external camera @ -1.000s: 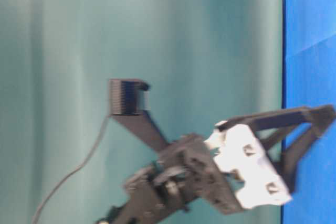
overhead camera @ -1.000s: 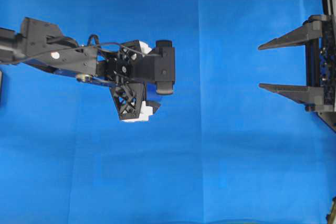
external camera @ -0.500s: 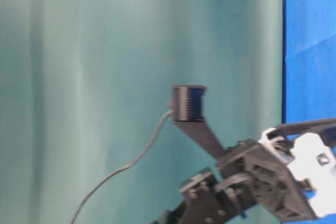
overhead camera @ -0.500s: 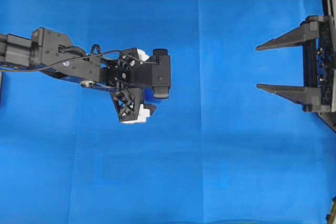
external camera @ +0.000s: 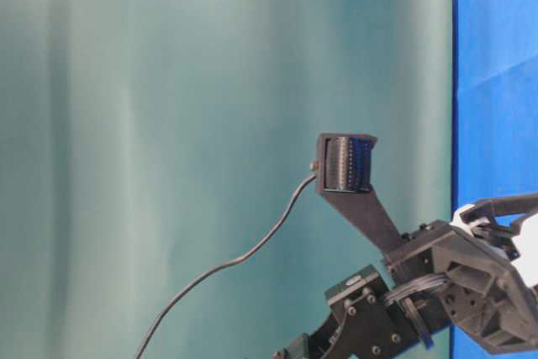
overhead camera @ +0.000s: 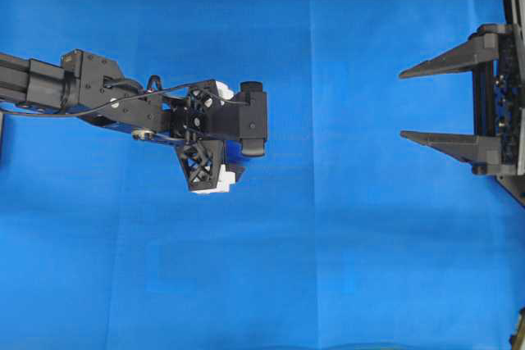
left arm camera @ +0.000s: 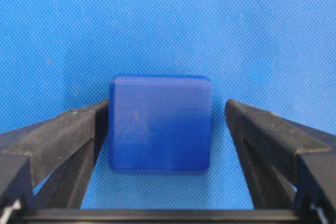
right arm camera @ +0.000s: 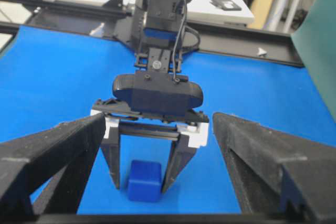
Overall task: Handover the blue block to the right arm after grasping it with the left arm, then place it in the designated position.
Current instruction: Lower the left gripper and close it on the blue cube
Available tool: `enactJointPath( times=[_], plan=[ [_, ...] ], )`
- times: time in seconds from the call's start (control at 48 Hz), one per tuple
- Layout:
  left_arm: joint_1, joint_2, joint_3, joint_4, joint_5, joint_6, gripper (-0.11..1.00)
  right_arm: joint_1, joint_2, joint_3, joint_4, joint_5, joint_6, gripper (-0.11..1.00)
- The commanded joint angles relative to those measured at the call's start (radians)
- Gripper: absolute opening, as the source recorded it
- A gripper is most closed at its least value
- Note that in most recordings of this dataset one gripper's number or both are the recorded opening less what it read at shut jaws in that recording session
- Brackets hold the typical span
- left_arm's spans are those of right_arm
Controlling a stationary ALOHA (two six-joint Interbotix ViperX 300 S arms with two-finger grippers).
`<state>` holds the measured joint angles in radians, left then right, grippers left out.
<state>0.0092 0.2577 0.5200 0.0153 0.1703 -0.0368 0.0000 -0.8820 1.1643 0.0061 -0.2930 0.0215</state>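
- The blue block [left arm camera: 160,123] sits on the blue cloth [overhead camera: 344,227], left of the cloth's middle, directly under the left arm [overhead camera: 90,92].
- The left gripper [right arm camera: 146,179] points down with its fingers [left arm camera: 63,140] straddling the block: one finger is just beside or touching one face, the other stands slightly apart from the opposite face. Its jaws are wide and grip nothing.
- The right gripper [overhead camera: 406,104] waits near the cloth's right edge, well apart from the block, jaws spread wide and empty.
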Motion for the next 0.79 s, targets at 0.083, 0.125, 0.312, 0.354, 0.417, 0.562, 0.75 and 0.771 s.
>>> enactJointPath(
  times=[0.083, 0.125, 0.312, 0.354, 0.417, 0.562, 0.75, 0.771],
  plan=[
    [-0.002, -0.017, -0.011, 0.002, -0.005, 0.002, 0.88, 0.0, 0.005, -0.023, 0.0, -0.009, -0.002, 0.98],
    [0.0, -0.017, -0.012, 0.002, 0.0, 0.003, 0.85, 0.0, 0.005, -0.023, 0.0, -0.009, -0.002, 0.98],
    [0.012, -0.018, -0.009, 0.002, 0.0, 0.018, 0.48, 0.0, 0.005, -0.025, 0.0, -0.009, -0.002, 0.98],
    [0.014, -0.018, -0.011, 0.002, 0.002, 0.02, 0.49, 0.0, 0.005, -0.025, 0.002, -0.009, -0.002, 0.98],
    [0.014, -0.017, -0.012, 0.002, 0.002, 0.021, 0.49, 0.0, 0.005, -0.025, 0.0, -0.009, -0.002, 0.98],
    [0.014, -0.017, -0.014, 0.002, 0.003, 0.021, 0.49, 0.0, 0.005, -0.026, 0.002, -0.009, -0.002, 0.98],
    [0.014, -0.018, -0.017, 0.002, 0.014, 0.02, 0.49, 0.0, 0.005, -0.026, 0.0, -0.009, -0.002, 0.98],
    [0.014, -0.018, -0.017, 0.002, 0.017, 0.02, 0.49, 0.0, 0.005, -0.026, 0.0, -0.009, -0.002, 0.98]
  ],
)
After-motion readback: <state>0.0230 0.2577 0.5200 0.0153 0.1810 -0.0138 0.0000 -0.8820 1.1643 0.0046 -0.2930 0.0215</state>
